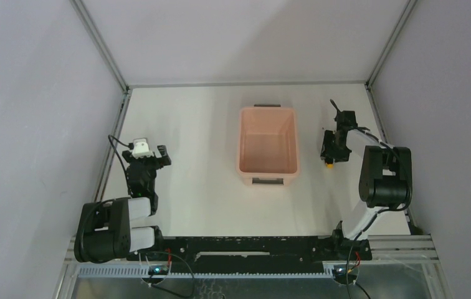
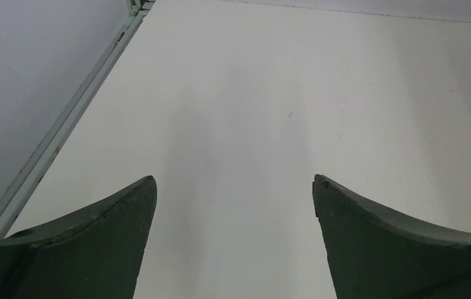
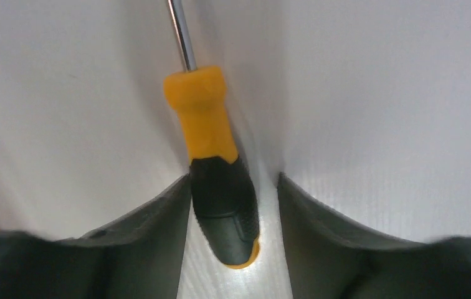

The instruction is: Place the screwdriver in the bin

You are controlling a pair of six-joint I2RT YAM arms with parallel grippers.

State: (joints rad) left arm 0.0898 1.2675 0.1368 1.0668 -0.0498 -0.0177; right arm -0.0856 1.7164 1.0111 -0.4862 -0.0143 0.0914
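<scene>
The screwdriver (image 3: pixel 220 187) lies on the white table, its black and orange-yellow handle between my right gripper's (image 3: pixel 233 177) open fingers. The left finger touches the handle and a small gap shows at the right finger. Its thin metal shaft points away from the camera. In the top view my right gripper (image 1: pixel 331 154) hangs over the screwdriver (image 1: pixel 329 164), just right of the pale pink bin (image 1: pixel 240 140). The bin is empty and has dark grey handles at its short ends. My left gripper (image 1: pixel 158 156) is open and empty over bare table at the left, as its wrist view (image 2: pixel 233 177) shows.
Grey walls with metal frame rails (image 1: pixel 109 152) close in the table on the left, back and right. The right arm's elbow (image 1: pixel 385 177) stands near the right wall. The table's left edge rail (image 2: pixel 65 124) runs close to my left gripper.
</scene>
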